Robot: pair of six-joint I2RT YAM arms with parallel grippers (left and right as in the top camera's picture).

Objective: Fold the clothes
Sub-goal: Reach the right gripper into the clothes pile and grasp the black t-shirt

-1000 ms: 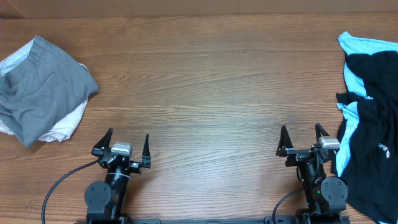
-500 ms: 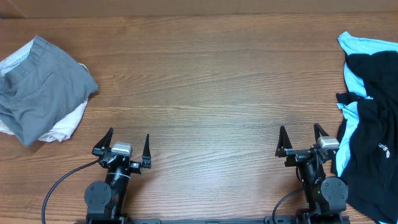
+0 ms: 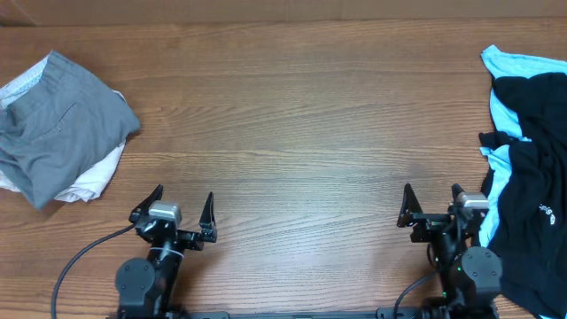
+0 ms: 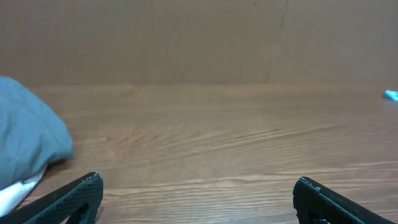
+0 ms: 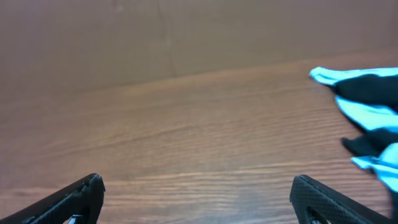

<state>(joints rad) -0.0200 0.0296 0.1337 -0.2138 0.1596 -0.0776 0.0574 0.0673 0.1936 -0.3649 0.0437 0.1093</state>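
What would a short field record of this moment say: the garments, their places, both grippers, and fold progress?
right pile: black T-shirt crumpled over a light blue shirt, at the right edge of the table
left pile: grey garment lying on a white garment, far left
left gripper: open, empty, near the front edge
right gripper: open, empty, beside the right pile
middle of table: bare wood
progress: black T-shirt not yet spread or folded

Robot test bench, wood-grain table (image 3: 292, 115), plain brown backdrop (image 4: 199, 37)
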